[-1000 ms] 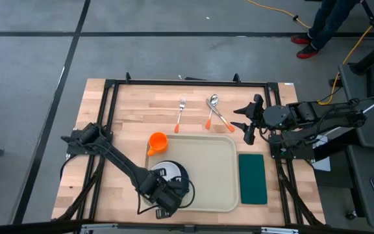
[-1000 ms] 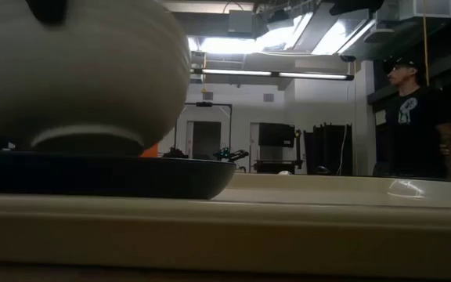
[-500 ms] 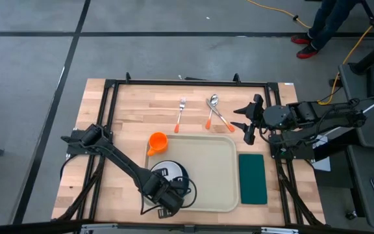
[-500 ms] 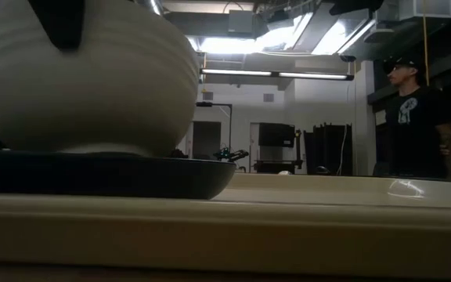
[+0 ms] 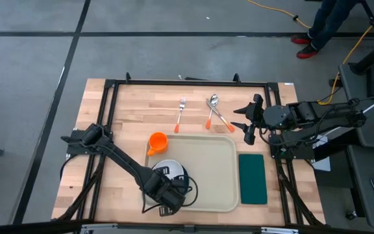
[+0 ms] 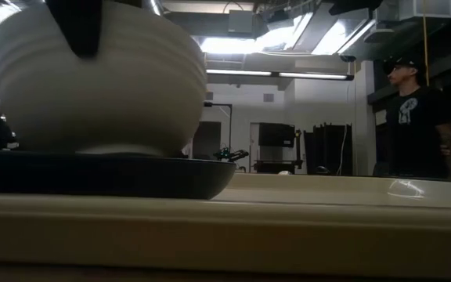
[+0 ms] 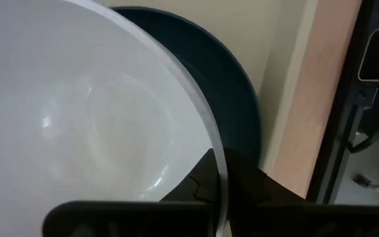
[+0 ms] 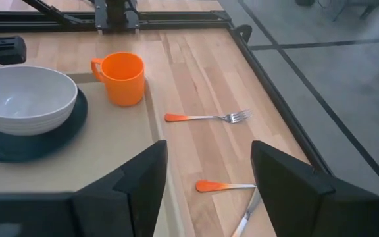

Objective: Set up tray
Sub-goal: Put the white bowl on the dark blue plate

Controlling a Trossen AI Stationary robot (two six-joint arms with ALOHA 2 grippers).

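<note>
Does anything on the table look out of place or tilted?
Nothing is spilled or broken. The white bowl sits on the dark plate in the tray, the left gripper pinching its rim. The orange cup stands upright on the tray.

From above, even, diffuse light covers the tabletop (image 5: 135, 110), and shadows under the arms are short and soft. The low view is dim and backlit: ceiling light strips (image 6: 276, 73) glow bright in the room behind, while the near tray (image 6: 288, 227) rim and the white bowl (image 6: 100, 86) loom large, soft and out of focus. A small glare spot sits on the tray's far rim. In the left wrist view the bowl fills the frame, blurred, with faint highlights inside. The right wrist view is bright and mostly sharp
</note>
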